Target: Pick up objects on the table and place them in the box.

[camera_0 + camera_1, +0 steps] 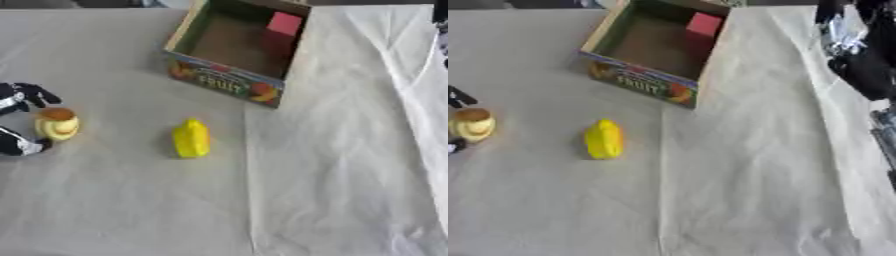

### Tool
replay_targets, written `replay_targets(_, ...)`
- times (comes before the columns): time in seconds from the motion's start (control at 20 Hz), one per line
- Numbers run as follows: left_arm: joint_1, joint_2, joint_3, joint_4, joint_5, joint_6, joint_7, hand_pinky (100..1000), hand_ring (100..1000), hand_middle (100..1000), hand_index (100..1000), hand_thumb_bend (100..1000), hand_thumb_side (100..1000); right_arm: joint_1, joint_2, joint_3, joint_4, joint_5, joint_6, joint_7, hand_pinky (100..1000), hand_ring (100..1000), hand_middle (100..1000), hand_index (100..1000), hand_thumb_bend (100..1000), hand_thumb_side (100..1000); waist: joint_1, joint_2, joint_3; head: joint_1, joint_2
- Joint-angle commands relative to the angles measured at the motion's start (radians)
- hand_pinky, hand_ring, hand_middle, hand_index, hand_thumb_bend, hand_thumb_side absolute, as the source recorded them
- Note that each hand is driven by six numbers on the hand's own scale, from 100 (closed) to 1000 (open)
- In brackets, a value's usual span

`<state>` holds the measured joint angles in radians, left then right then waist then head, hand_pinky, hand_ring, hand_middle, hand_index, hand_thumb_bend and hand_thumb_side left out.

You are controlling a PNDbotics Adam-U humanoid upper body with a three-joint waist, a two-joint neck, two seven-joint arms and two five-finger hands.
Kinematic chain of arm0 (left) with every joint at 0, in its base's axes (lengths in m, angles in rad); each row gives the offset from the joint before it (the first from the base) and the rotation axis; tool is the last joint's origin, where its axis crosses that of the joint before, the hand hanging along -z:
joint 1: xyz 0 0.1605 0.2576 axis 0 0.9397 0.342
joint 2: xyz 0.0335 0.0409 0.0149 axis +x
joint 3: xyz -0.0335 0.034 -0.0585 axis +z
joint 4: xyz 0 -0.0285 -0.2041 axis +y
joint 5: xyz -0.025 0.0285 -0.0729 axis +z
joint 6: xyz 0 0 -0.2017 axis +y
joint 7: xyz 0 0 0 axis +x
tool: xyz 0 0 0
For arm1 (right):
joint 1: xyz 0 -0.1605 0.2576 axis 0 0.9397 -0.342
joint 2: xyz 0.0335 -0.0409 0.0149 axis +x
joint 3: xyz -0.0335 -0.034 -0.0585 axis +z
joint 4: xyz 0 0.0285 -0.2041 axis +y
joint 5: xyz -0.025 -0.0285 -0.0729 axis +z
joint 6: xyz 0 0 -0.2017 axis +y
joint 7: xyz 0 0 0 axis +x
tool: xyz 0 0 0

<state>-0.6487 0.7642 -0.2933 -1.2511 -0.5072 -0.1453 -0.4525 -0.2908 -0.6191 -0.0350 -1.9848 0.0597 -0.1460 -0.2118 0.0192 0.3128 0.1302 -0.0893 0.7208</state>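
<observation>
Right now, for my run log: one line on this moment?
left hand around yellow-and-brown object | lemon on table | red block in box

Open cardboard box [229, 83] with fruit print at far centre, red block [284, 23] inside its far corner. Yellow object [192, 139] lying mid-desk. Yellow-and-brown object [58, 124] at left edge, between dark fingers.

Matt, creased white cloth [332, 165] covers the table; printed cardboard fruit box [229, 82]; smooth, glossy yellow plastic toy [192, 139].
</observation>
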Motion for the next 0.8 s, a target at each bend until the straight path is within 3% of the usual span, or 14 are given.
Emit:
replay_targets(0.05,-0.023,0.018,0.005,0.002,-0.014,-0.001,0.002,693,749,739,801,255,100,-0.01,-0.013,-0.005,-0.015,-0.007,0.002,-0.004,893,775,746,777,100,595,0.001,-0.016,0.0,0.005,-0.001)
replay_targets(0.15,-0.025,0.02,0.008,-0.008,-0.031,0.004,0.016,646,694,696,757,206,100,-0.007,-0.014,-0.005,-0.015,-0.007,0.001,-0.004,893,774,746,777,100,600,0.001,-0.016,0.0,0.006,0.0)
replay_targets(0.2,-0.025,0.022,0.011,-0.015,-0.046,0.006,0.029,626,665,635,686,162,100,-0.006,-0.013,-0.005,-0.015,-0.008,0.001,-0.005,893,774,745,777,100,595,0.001,-0.016,0.0,0.006,0.0)
replay_targets(0.4,-0.031,0.027,0.023,-0.048,-0.077,0.012,0.096,612,643,583,612,110,100,-0.004,-0.013,-0.005,-0.015,-0.01,0.001,-0.005,893,773,744,777,100,595,0.002,-0.018,0.002,0.005,0.001)
replay_targets(0.6,-0.063,0.036,0.028,-0.107,-0.062,0.003,0.129,614,640,593,605,100,100,-0.002,-0.015,-0.007,-0.015,-0.009,-0.002,-0.009,893,772,743,777,100,594,0.004,-0.023,0.004,0.004,0.002)
replay_targets(0.8,-0.149,0.017,0.023,-0.178,-0.044,-0.019,0.125,617,638,593,613,100,100,0.0,-0.019,-0.009,-0.015,-0.007,-0.003,-0.015,893,772,742,776,100,595,0.008,-0.028,0.008,-0.003,0.009)
